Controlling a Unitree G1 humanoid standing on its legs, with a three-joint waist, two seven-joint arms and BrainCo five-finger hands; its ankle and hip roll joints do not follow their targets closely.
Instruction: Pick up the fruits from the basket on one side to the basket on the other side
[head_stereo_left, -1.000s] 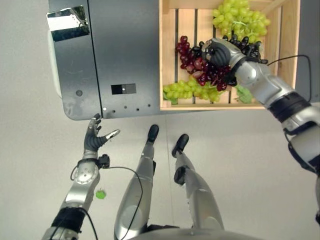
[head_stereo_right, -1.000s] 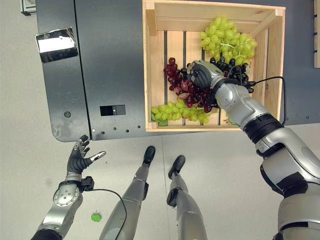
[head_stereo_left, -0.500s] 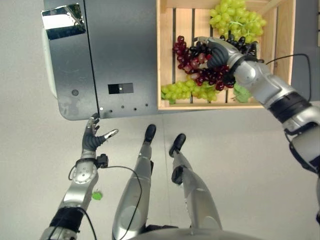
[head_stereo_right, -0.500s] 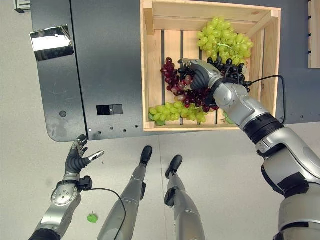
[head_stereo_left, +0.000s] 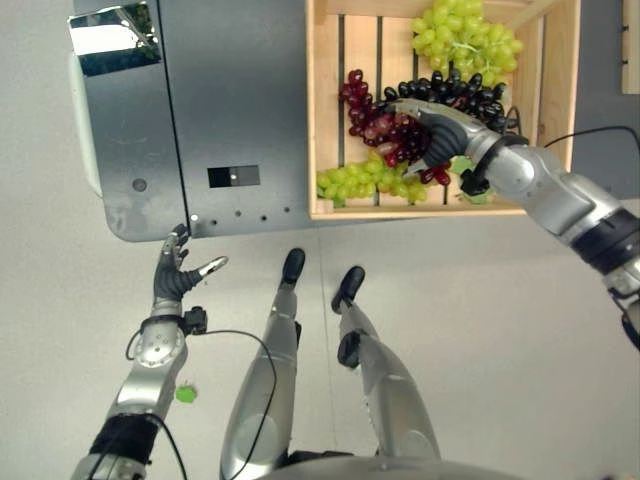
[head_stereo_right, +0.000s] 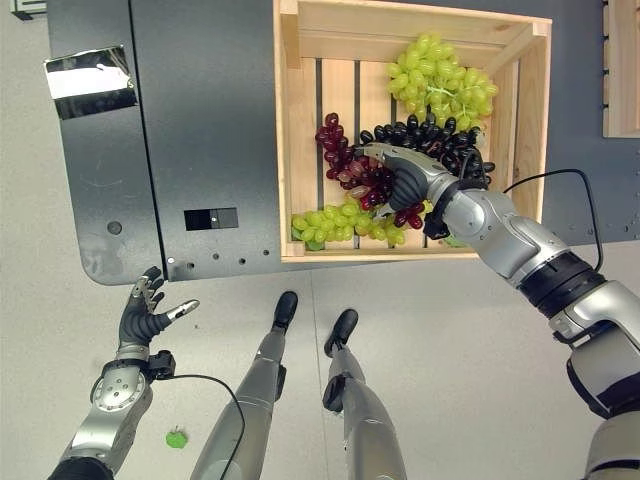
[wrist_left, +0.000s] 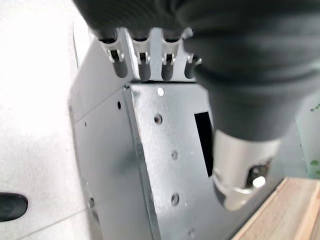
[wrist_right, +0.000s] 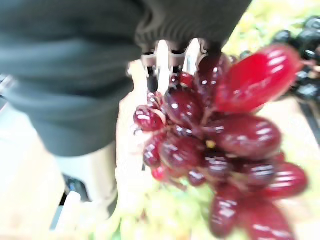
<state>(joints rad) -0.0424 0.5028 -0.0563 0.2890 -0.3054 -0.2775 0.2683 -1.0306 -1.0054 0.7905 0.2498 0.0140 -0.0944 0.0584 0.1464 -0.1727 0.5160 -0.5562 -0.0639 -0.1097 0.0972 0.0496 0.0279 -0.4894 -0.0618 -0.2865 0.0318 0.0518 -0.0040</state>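
— Right, what do I have?

— Biggest first: the wooden crate (head_stereo_right: 290, 140) on the dark platform (head_stereo_right: 210, 120), holding green grapes (head_stereo_right: 440, 80), black grapes (head_stereo_right: 440, 145) and the red grape bunch (head_stereo_right: 355, 180). My right hand (head_stereo_right: 405, 180) has its fingers spread at that red bunch. My left hand (head_stereo_left: 175, 275) hangs spread and idle near the platform's corner.

— Risk?

— I judge a loose hold could tear grapes off, or drop the bunch at the crate's rim.
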